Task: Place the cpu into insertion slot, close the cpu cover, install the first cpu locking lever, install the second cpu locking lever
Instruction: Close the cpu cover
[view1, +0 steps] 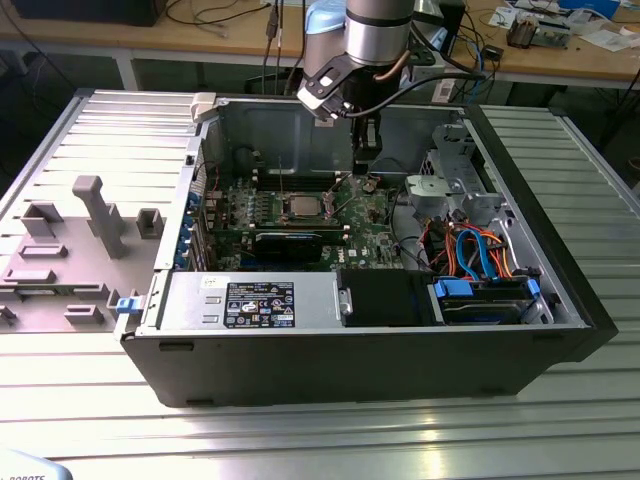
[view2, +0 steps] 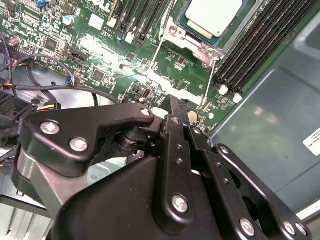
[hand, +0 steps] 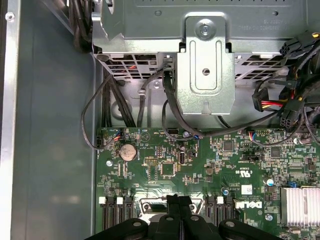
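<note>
A: Quick one, where is the chip sitting?

B: I'm seeing the small flat square cpu with the dull silver-grey metal top (view2: 215, 15) lying in its socket on the green motherboard (view2: 100, 47), inside the open black computer case (view1: 350, 365).

A: And the black metal gripper (view2: 177, 102)?

B: I'm holding it low over the board, apart from the cpu. In the exterior view it is hanging toward the exterior view's right of the socket. Its fingers are pressing together and gripping nothing.

A: Levers?

B: Two thin silver wire levers (view2: 155, 57) are sticking out past the socket's corners, one on each side.

A: Anything else near the tool?

B: In the first wrist view the grey sheet-metal drive cage (hand: 205, 75) is sitting just beyond the board's edge, and black cables (hand: 170, 105) are running down from it onto the board.
</note>
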